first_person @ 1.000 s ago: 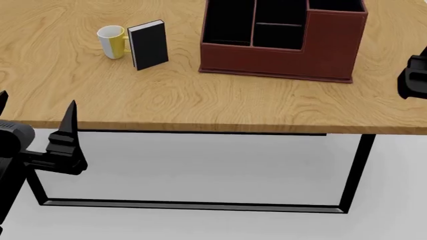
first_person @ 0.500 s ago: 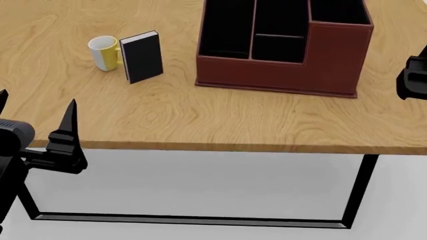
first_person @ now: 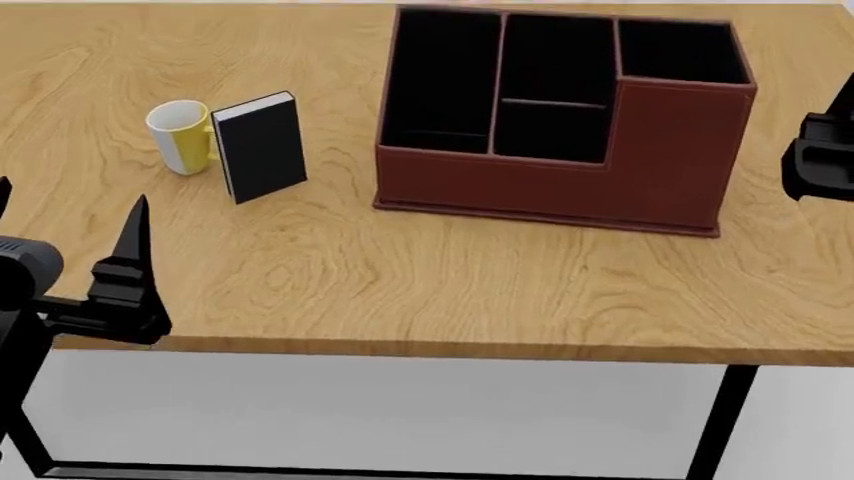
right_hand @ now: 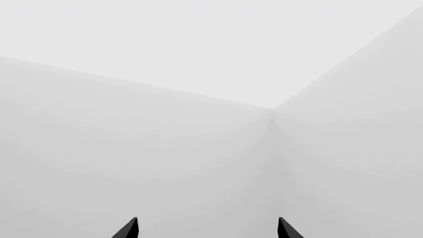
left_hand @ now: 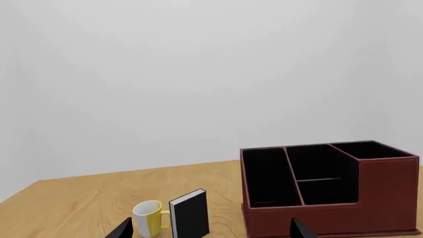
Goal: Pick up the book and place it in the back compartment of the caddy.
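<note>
The black book (first_person: 260,147) stands upright on the wooden table (first_person: 400,280), left of the reddish-brown caddy (first_person: 667,160). In the left wrist view the book (left_hand: 190,215) shows its pale page edge, well beyond my fingers. The back compartment (first_person: 547,128) is the long slot at the caddy's tall end, on the right; the left wrist view shows this compartment (left_hand: 324,191) in the caddy (left_hand: 310,218) too. My left gripper (first_person: 71,192) hovers open and empty at the table's near left edge; its wrist view has the left gripper (left_hand: 210,229) facing book and caddy. My right gripper (right_hand: 207,228) is open, facing bare wall.
A white-and-yellow mug (first_person: 180,137) stands touching or almost touching the book's left side, and the left wrist view has the mug (left_hand: 149,218) there too. The right arm (first_person: 821,155) hangs at the right edge, beside the caddy's tall end. The table's front edge runs below.
The head view has shifted: table, book, mug and caddy sit lower and slightly left in the frame than before. Both grippers keep their pose and stay open.
</note>
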Robot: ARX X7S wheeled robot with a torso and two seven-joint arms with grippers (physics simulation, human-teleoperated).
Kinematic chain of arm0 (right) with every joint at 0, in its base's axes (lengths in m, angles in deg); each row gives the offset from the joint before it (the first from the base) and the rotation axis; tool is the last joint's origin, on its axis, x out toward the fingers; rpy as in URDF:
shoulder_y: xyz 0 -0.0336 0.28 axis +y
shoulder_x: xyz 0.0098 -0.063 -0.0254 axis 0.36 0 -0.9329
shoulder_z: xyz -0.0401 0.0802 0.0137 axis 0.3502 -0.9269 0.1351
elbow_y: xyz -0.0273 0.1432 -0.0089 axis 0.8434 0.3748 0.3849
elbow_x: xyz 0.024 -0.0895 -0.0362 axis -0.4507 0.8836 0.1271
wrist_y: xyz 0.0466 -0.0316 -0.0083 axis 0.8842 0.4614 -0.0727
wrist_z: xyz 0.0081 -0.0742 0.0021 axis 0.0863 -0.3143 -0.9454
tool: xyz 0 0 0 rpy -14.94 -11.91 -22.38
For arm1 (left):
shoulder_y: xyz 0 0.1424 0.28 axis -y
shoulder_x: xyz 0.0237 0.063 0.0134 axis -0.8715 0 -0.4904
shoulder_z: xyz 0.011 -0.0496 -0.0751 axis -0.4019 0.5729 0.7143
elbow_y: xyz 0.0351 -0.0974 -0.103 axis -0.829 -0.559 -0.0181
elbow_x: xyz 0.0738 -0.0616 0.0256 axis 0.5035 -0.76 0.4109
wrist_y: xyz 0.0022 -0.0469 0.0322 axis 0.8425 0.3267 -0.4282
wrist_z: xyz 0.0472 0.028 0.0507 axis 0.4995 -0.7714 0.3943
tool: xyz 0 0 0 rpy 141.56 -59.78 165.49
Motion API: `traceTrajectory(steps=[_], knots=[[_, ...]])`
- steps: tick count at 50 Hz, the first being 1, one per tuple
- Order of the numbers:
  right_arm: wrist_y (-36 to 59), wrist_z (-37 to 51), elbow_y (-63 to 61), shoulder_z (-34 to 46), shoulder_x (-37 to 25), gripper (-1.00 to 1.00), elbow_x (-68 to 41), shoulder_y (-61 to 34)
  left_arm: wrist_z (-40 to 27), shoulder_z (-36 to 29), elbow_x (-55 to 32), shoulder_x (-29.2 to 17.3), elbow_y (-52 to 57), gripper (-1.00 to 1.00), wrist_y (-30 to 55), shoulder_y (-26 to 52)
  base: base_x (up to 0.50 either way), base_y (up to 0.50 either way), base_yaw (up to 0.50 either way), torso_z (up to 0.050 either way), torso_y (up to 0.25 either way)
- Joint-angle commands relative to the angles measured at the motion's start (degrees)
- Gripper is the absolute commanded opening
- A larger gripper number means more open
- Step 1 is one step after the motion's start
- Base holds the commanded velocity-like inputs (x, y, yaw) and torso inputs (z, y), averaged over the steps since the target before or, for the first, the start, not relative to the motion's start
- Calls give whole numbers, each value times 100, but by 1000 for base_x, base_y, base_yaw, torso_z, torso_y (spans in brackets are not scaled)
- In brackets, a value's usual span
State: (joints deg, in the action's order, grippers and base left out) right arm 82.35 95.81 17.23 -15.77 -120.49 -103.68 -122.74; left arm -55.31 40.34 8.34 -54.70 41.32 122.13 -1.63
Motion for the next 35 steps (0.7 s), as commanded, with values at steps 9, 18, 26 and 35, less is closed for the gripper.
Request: traceTrajectory(steps=[9, 18, 26, 35], knots=[[-69, 71, -15, 3, -68, 100, -102, -13, 7, 35, -100, -19, 23, 100, -43, -60, 289, -50, 0, 0, 1], [-74, 127, -17, 23, -129, 100, -168, -54, 9, 8, -103, -28, -2, 100, -64, -40, 293, -49, 0, 0, 1], [-58, 126, -3, 135, -111, 100, -112, -93, -4, 5, -109, -39, -12, 100, -83, -52, 302, -46, 0, 0, 0], [-36, 135, 6, 236, -136, 100, -107, -167, -10, 4, -124, -57, -8, 100, -84, -40, 320, -12, 0, 0, 1]])
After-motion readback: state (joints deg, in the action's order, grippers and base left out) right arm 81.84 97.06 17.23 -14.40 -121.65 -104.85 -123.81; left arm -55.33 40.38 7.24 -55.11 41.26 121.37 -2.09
